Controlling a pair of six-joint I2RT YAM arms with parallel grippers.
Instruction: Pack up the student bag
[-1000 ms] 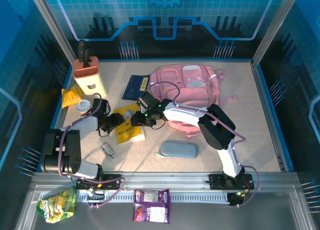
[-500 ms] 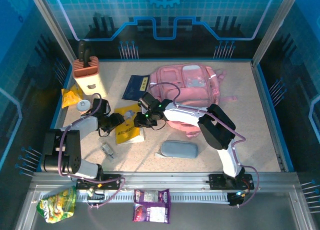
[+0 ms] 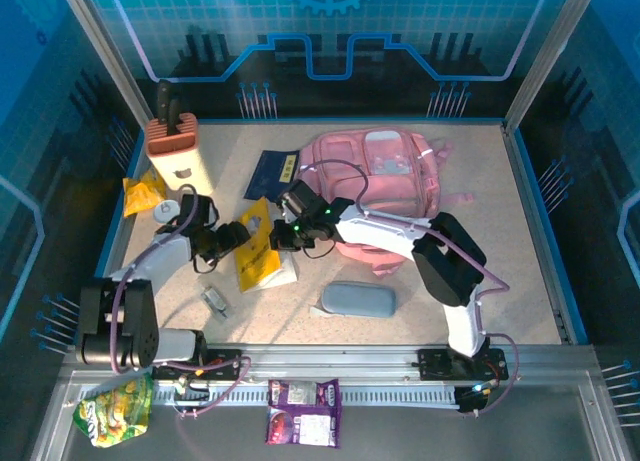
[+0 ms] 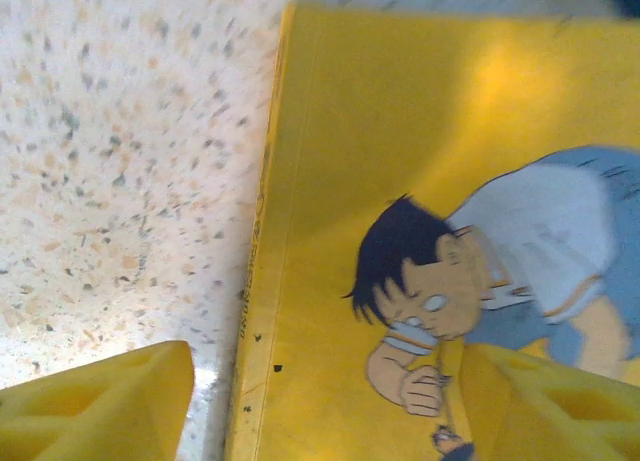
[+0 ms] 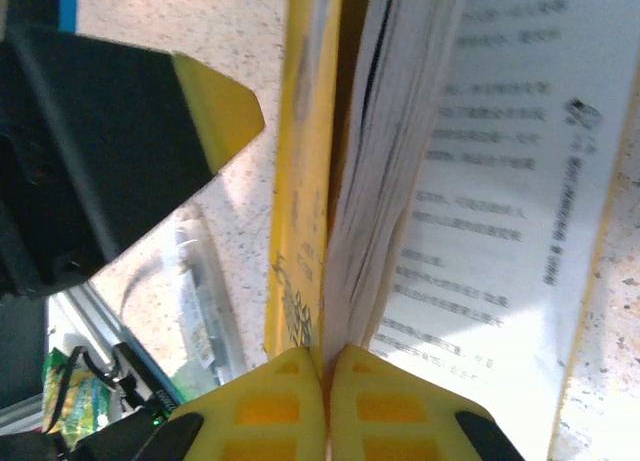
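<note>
The student bag [image 3: 378, 173], pink with pale trim, lies flat at the back middle of the table. In front of it is a yellow book [image 3: 256, 257] with a cartoon boy on its cover [image 4: 400, 181]. My right gripper [image 3: 286, 240] is shut on the book's edge [image 5: 325, 356], pinching the yellow cover and some pages, and the rest of the pages [image 5: 500, 161] fan open to the right. My left gripper [image 3: 234, 240] is open [image 4: 330, 411] over the book's spine side, one fingertip [image 4: 110, 401] over the table and the other above the cover.
A grey pencil case [image 3: 358, 299] lies near the front middle. A navy booklet [image 3: 272, 172] sits left of the bag. At the back left are a beige block holder [image 3: 175, 151], a yellow packet [image 3: 142, 193] and a white round item [image 3: 168, 211]. A small clip-like object [image 3: 215, 301] lies front left.
My right gripper has closed on the book's edge and raised it, so the book now stands tilted and turned. My left gripper has opened wider and risen slightly.
</note>
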